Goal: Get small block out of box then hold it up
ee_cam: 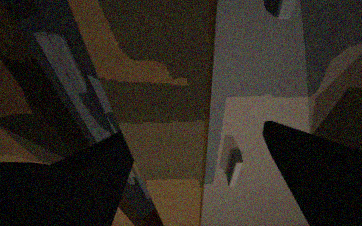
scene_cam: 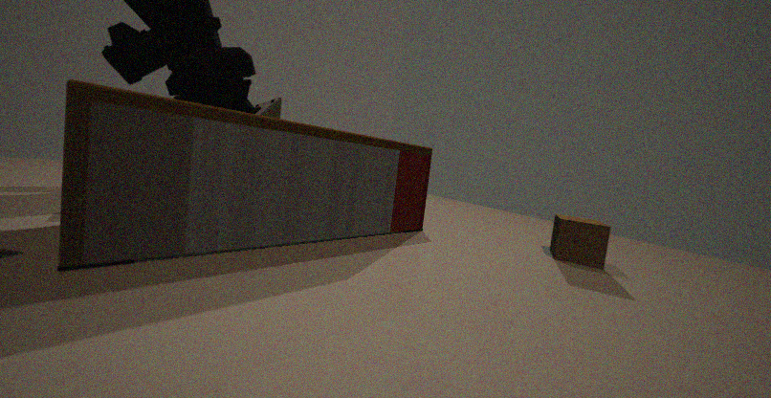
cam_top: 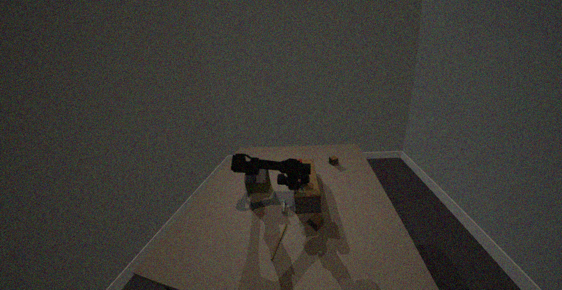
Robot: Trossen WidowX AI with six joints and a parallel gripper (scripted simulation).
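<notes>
The long wooden box (cam_top: 307, 204) (scene_cam: 239, 189) (ee_cam: 173, 150) stands upright on the table. The exterior view shows a dull grey long side and a red panel at its right end. I cannot make out the small block or the shelf inside. My gripper (cam_top: 299, 187) (ee_cam: 200, 130) is open, with nothing between its fingers. It is over the box's top in the wrist view, with the left finger over the wooden part and the right finger over the table side. In the exterior view its fingertips are hidden behind the box's top edge.
A wooden cube (cam_top: 333, 160) (scene_cam: 580, 242) stands on the table beyond the red end. A thin stick (cam_top: 279, 242) and a small pale upright piece (cam_top: 284, 208) (ee_cam: 234, 167) are beside the box. A dark patch (cam_top: 313, 224) lies off its near end.
</notes>
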